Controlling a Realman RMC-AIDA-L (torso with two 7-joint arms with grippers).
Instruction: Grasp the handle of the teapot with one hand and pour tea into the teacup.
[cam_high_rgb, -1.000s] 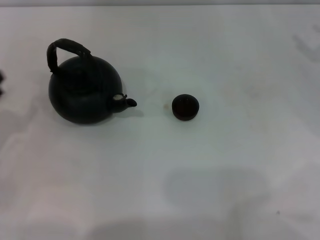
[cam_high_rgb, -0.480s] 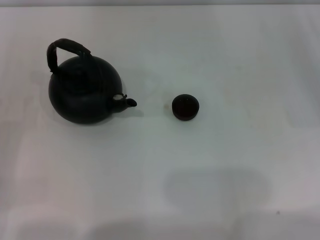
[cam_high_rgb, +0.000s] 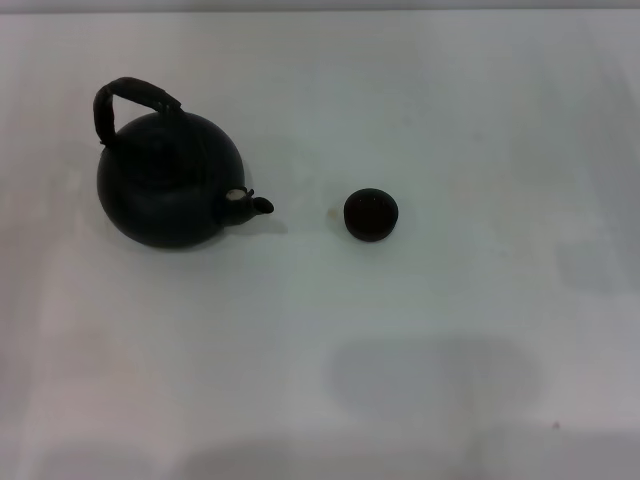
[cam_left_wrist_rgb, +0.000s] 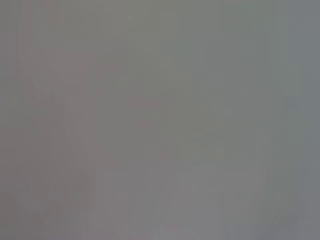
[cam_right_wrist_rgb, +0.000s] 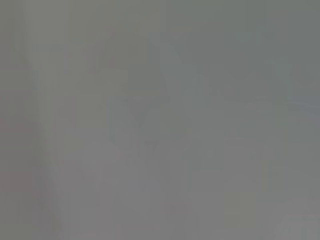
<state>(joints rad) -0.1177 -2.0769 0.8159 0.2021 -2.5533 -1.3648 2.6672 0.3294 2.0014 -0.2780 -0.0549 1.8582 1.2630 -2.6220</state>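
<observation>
You are looking down at a bare staged tabletop, more a test bench than a lived-in kitchen. The white table (cam_high_rgb: 420, 330) fills the head view edge to edge, plain and unmarked. The only furnishings are a black teapot (cam_high_rgb: 170, 190) at nine o'clock and a small dark teacup (cam_high_rgb: 371, 214) just right of centre. Both wrist views give you only featureless grey.
</observation>
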